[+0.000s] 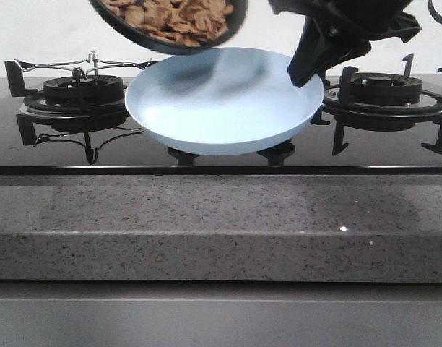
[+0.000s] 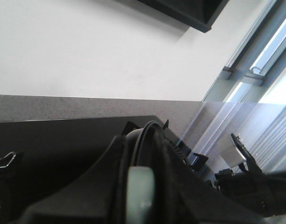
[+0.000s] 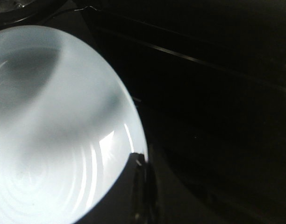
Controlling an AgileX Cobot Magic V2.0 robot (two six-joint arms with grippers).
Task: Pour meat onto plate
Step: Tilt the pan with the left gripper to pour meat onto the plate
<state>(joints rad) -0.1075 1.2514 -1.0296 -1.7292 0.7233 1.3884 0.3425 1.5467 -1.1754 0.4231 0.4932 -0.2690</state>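
Nearest me, beyond the grey tabletop, the plate sits empty, my right fingers clamped on its 3 o'clock rim. At 11 o'clock above it, the meat lies in the tilted pan, which my left fingers seem to grip. I should tip slowly over the plate's centre.

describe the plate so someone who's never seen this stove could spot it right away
Find the black glass stove behind the grey stone counter edge, with a burner at each side. Between them sits the plate, round, shallow, pale blue and empty. It is the only light thing there; the dark pan tilted above it holds brown meat.
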